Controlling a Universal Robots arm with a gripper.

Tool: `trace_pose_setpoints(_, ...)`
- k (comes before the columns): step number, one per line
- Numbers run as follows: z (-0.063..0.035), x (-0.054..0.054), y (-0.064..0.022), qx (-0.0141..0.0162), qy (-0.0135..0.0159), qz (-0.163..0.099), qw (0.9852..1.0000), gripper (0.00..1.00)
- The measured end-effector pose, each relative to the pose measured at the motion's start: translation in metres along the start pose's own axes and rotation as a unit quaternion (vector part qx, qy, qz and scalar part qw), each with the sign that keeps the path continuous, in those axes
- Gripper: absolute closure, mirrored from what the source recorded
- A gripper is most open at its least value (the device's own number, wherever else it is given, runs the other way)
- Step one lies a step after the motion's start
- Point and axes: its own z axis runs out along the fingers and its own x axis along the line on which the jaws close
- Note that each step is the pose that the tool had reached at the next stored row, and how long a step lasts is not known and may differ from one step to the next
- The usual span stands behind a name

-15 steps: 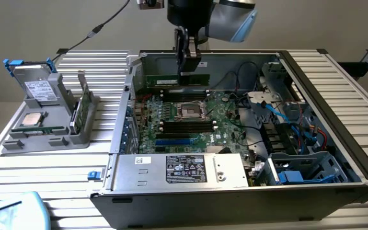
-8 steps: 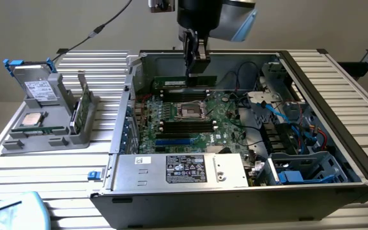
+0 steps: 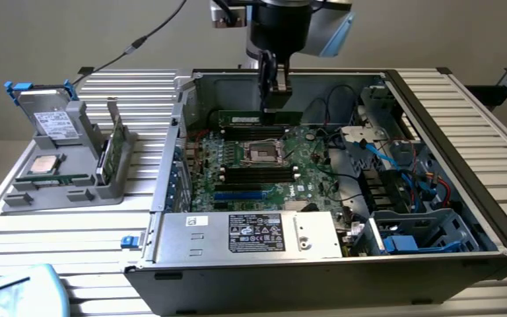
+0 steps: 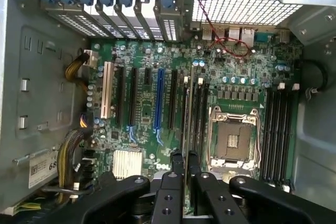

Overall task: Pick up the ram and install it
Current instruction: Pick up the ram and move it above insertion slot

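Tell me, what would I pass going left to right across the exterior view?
Hard drive on the grey stand → upright green card → ram pinched in the gripper above the motherboard → blue cables → case wall.
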Motion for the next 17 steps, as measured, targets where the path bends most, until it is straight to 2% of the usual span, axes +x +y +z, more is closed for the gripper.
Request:
trace_pose_setpoints(6,0.0095,0.0,-0.005,-0.0012,-0.0035,0.019,0.9998,0.86)
trace_pose_setpoints(13,0.0215,-0.003,-0.0117,-0.0019,-0.0045,0.031,0.9995,0.86)
trace_pose_setpoints(17,0.0284,-0.008,-0.0139,-0.0021,-0.0048,0.033,0.9994,0.86)
